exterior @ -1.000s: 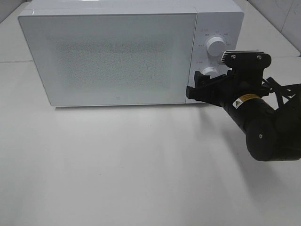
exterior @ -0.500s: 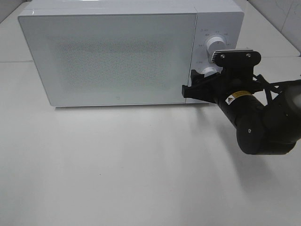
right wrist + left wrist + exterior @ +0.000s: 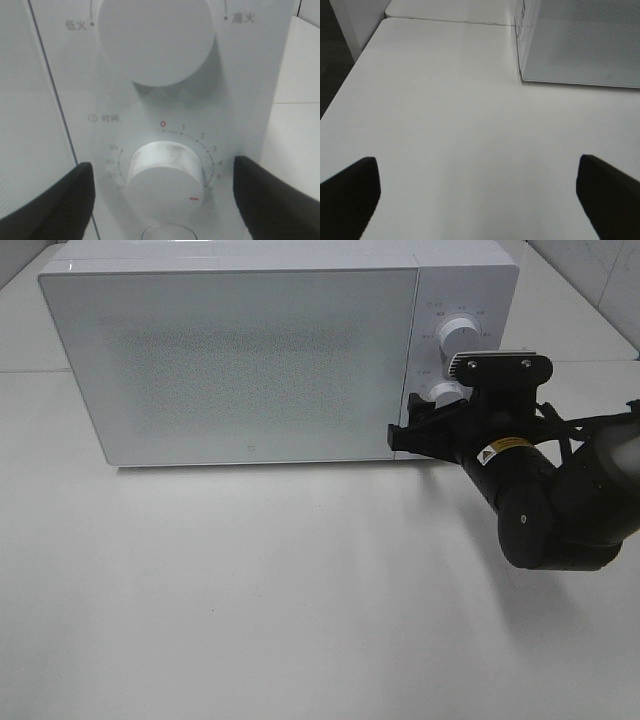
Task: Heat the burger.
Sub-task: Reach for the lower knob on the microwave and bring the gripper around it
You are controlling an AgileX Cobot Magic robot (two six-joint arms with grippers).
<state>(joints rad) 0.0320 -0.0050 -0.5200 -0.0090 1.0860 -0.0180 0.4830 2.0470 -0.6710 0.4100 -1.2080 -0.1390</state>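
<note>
The burger is hidden; no frame shows it. The white microwave stands at the back of the table with its door shut. My right gripper is at the control panel. In the right wrist view the right gripper is open, with a dark finger on either side of the lower timer knob and a gap on each side. The knob's red mark points low and to the right on the dial. My left gripper is open over bare table, with nothing between its fingers.
A larger upper knob sits above the timer knob on the panel. The white table stretches in front of the microwave. The left wrist view shows the microwave's lower corner and the table's far edge.
My right arm has shifted a little to the left along the control panel. Its gripper stays at the lower knob, equally wide.
</note>
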